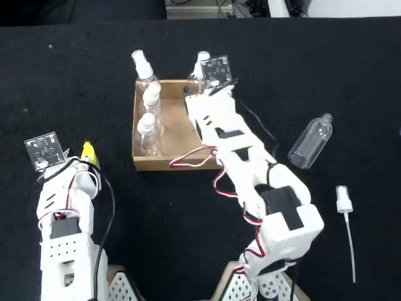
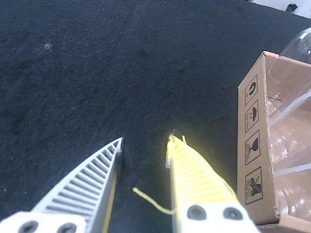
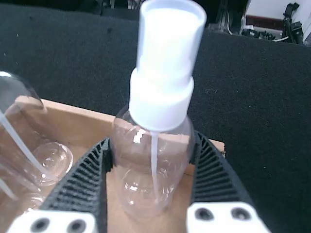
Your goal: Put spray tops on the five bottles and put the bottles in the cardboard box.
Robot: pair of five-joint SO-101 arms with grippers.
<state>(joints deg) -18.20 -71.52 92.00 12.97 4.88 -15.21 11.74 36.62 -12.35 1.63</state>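
One capped bottle point(image 3: 153, 194) clamped in right tool point(image 3: 150, 145) over box point(image 1: 175, 164); next, lower and release. Left tool point(image 2: 146, 141) agape, empty.

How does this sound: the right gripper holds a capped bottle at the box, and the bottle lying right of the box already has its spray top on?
Not quite. The lying bottle has a bare neck; its spray top lies apart on the table, as the high view shows. The right gripper does hold a capped bottle at the box.
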